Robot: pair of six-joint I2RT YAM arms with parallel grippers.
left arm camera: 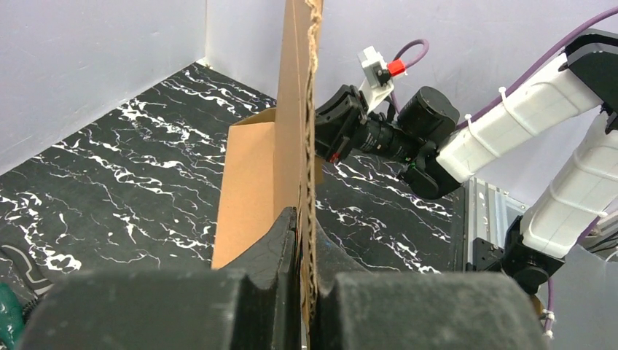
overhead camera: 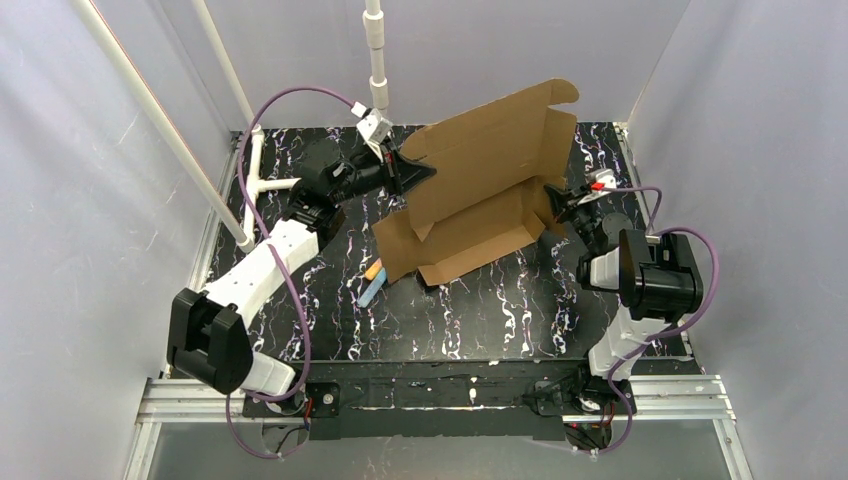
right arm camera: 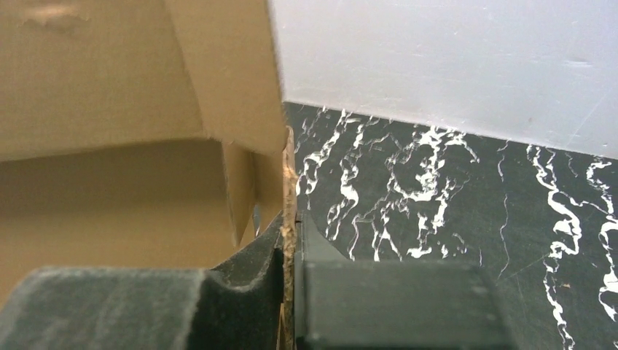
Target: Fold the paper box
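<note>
**Firmly pinched at both ends, a half-raised box**

Both arms reach in over the black marbled table [overhead camera: 470, 320] and meet at the paper box [overhead camera: 490, 170], which sits in the middle and toward the back of the table, between the two grippers.

The box is only partly formed. Its lower part rests on the table as a shallow tray with low walls, open toward the front. A large panel with a rounded tab at its top right corner stands up from the back of the tray, leaning rather than upright.

The left gripper [overhead camera: 425, 172] has its jaws pressed together on the left edge of that raised panel. In the left wrist view, the corrugated edge runs straight up from between the two dark fingers [left arm camera: 270, 248], with no gap on either side.

The right gripper [overhead camera: 557, 205] is at the right end of the box, low down near the tray corner. The right wrist view shows its fingers [right arm camera: 248, 262] pinching a thin cardboard edge, with the inside of the box to their left.

Two small markers [overhead camera: 372, 285], one blue and one orange, lie on the table just beside the front left corner of the box.
</note>
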